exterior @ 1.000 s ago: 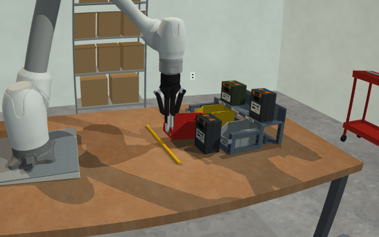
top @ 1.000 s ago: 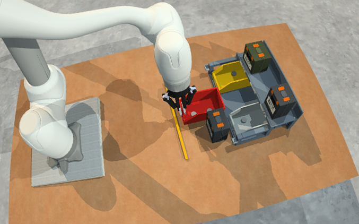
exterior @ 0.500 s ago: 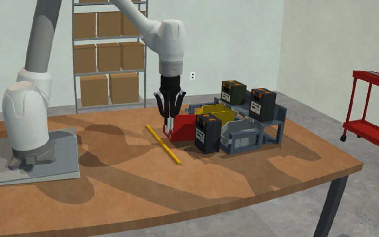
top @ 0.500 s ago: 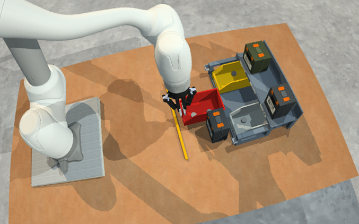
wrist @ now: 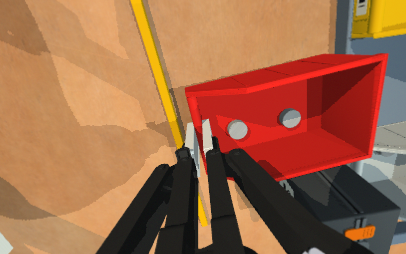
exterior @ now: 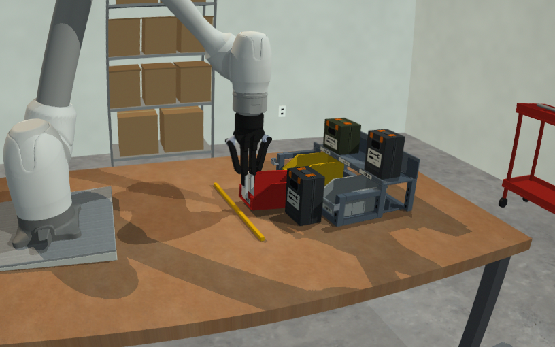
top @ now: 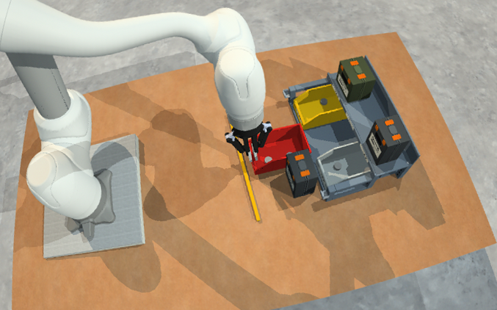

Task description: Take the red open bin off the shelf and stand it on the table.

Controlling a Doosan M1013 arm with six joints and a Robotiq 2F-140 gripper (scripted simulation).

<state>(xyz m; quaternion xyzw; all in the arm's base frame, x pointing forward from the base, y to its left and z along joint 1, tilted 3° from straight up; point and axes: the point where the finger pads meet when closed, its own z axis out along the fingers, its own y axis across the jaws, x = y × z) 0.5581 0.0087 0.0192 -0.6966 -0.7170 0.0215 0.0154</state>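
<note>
My gripper [top: 253,154] [exterior: 247,192] [wrist: 200,131] points down, shut on the front wall of the red bin [top: 278,136] [exterior: 268,196] [wrist: 270,145]. The bin looks about level and seems a little above the table top; its offset shadow shows, but the exact gap is hard to judge. Two round grey parts [wrist: 237,129] [wrist: 290,118] lie in it. Its rear end is close to the front of the shelf [top: 347,187] [exterior: 380,201]; whether it overlaps the edge is unclear. The yellow bin [top: 319,112] [exterior: 332,169] and the grey bin [top: 348,166] [exterior: 345,188] sit on the shelf, fronts outward.
A black case [top: 301,175] [exterior: 305,200] [wrist: 340,195] stands on the table close beside the red bin. A yellow strip [top: 250,188] [exterior: 239,210] [wrist: 157,70] lies near the bin's front. A green case [top: 355,79] and another black case [top: 389,138] stand on the upper shelf.
</note>
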